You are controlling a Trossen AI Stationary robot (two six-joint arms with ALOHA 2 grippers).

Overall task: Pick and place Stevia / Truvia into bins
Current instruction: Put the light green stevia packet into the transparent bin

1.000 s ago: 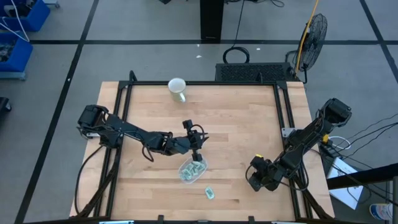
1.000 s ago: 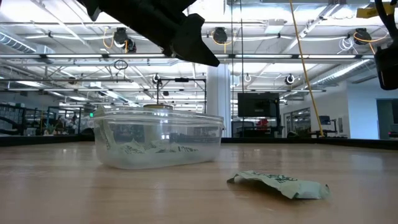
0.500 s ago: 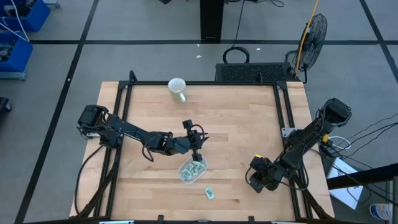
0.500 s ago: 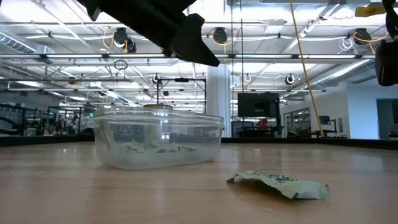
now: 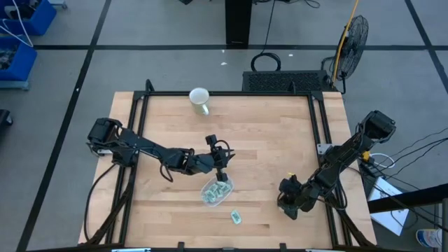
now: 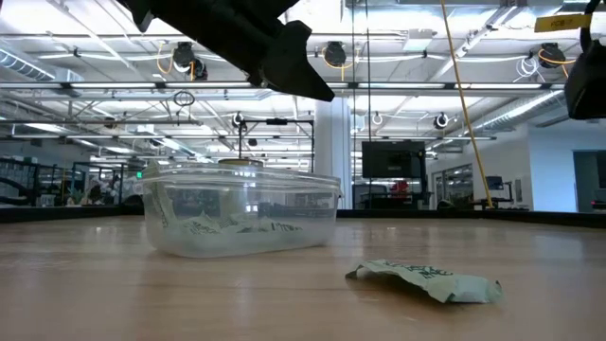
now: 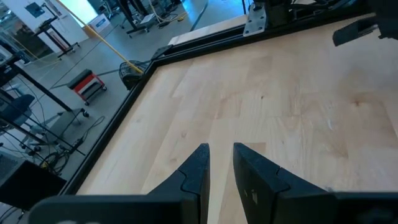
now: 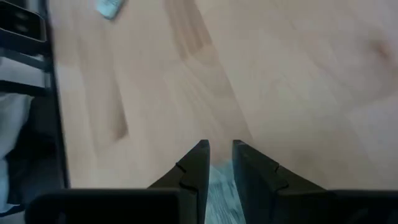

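Observation:
The bin (image 5: pixel 215 192), a see-through plastic bowl, stands near the table's middle with several pale green sachets (image 6: pixel 237 227) lying in it. One more sachet (image 5: pixel 236 218) lies flat on the wood just nearer than the bin, also seen in the low view (image 6: pixel 426 281) and the right wrist view (image 8: pixel 110 6). My left gripper (image 5: pixel 224 168) hovers above the bin's far rim, its fingers (image 7: pixel 198 168) a narrow gap apart with only wood between them. My right gripper (image 5: pixel 285 206) is at the near right, tilted down, part open just over a pale green sachet (image 8: pixel 221 179). My right gripper has a pale green sachet beneath its two fingers (image 8: pixel 194 163), not yet held. Only a strip of it (image 8: pixel 221 182) shows in the gap, beyond their tips. The fingers slant down toward the table. Which edge of the sachet they are over is hidden by the fingers themselves.
A white mug (image 5: pixel 199 100) stands at the table's far edge. Black rails (image 5: pixel 137 140) run along the table's left and right sides, and bare wood lies between the bin and my right gripper.
My right gripper has rolled about its own pointing line and tipped, staying at nearly the same spot at the near right. My left gripper, the bin and the loose sachet have kept still.

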